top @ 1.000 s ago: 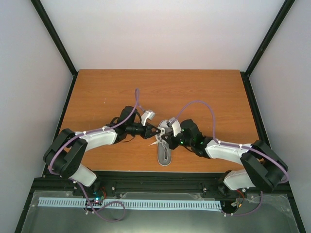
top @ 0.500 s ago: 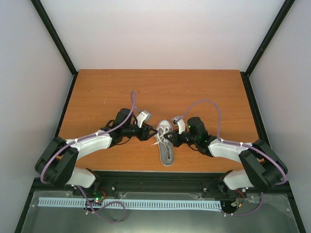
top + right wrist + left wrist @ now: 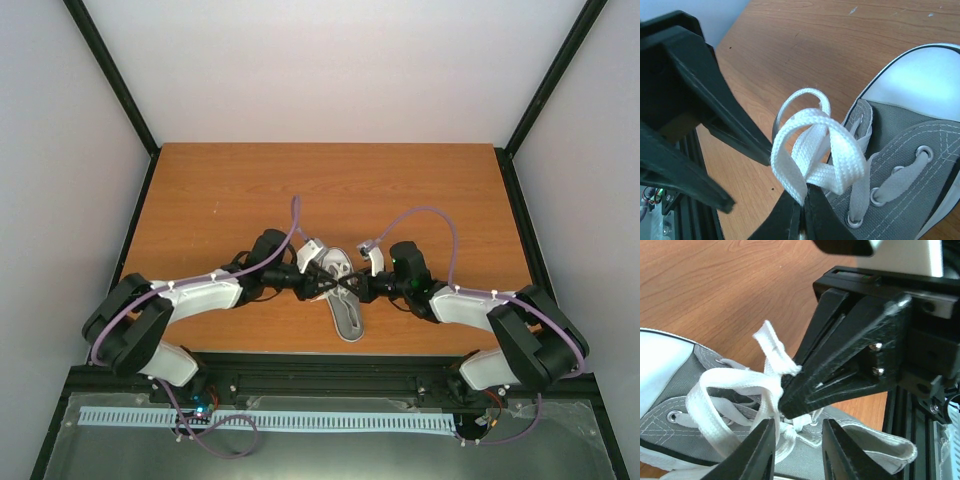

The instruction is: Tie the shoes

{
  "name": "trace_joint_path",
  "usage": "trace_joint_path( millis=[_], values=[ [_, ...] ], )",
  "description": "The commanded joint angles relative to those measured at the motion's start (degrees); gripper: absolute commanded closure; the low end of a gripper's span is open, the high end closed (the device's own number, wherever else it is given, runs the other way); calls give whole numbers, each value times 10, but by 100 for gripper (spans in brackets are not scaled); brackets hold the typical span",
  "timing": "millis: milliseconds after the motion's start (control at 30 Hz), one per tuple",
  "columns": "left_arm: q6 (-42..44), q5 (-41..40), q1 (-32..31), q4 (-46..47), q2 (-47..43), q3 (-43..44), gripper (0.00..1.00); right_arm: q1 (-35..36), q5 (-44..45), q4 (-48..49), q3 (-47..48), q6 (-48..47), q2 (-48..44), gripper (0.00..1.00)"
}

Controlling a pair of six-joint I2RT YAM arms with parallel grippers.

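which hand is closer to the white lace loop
Right. The right hand is shut on the lace loop, pinching its base. The left hand is open close beside it, over the grey shoe.

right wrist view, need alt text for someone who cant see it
The right gripper, its fingers pressed together at the bottom edge, pinches a loop of white lace beside a grey sneaker with a white toe cap. The left gripper is at the left, fingers spread, over the wooden table.

Grey sneaker (image 3: 910,135) — white laces (image 3: 810,145), white toe cap (image 3: 920,85) — black fingers (image 3: 760,450)
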Motion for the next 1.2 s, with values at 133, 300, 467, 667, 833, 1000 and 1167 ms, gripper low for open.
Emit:
trace_joint_path(
  millis=[133, 300, 467, 667, 833, 1000, 1167],
  values=[
    [24, -32, -8, 18, 29, 32, 76, -5, -11, 26, -6, 3, 6, 97],
    [35, -44, -8, 0, 47, 39, 81, -7, -16, 31, -8, 4, 10, 97],
    [43, -42, -8, -4, 58, 44, 83, -8, -20, 33, -8, 4, 12, 97],
    [50, -32, -8, -7, 70, 46, 85, -12, -24, 34, -9, 3, 13, 97],
    [56, -27, -8, -13, 83, 51, 85, -15, -28, 36, -9, 4, 15, 97],
    [60, -15, -9, -13, 90, 53, 84, -19, -31, 39, -10, 4, 18, 97],
    [62, -18, -9, -16, 95, 58, 82, -20, -37, 44, -9, 6, 22, 97]
  ],
)
